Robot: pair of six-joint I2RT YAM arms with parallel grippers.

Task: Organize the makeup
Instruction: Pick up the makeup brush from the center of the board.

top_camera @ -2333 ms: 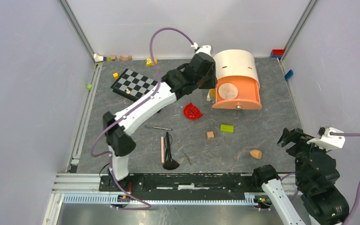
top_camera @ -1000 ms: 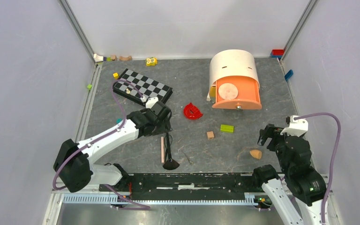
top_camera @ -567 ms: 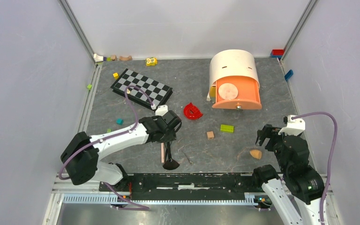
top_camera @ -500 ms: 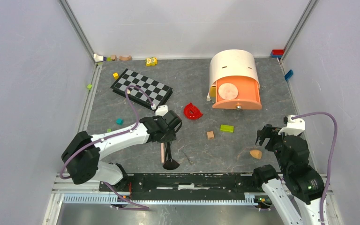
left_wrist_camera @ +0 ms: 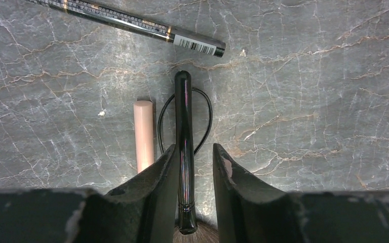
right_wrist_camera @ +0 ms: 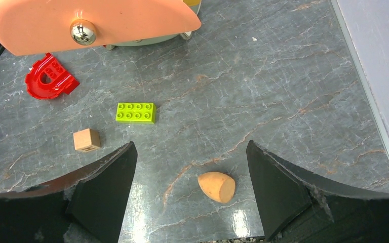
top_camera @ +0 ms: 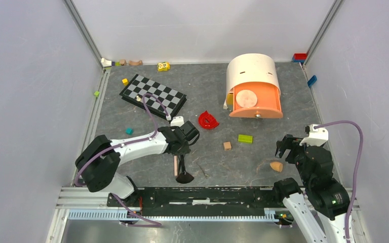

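Looking from the top, the left gripper [top_camera: 181, 152] hangs over the black brush [top_camera: 184, 176] by the worktop's near edge. At the left wrist, half-narrowed jaws straddle its handle, not yet pinching: centre it, clear of the pink stick [left_wrist_camera: 143, 134], then squeeze. At the right wrist, the right gripper [right_wrist_camera: 190, 147], spread wide, frames the orange sponge [right_wrist_camera: 217, 187]. A second ago the left stood wider, farther left.
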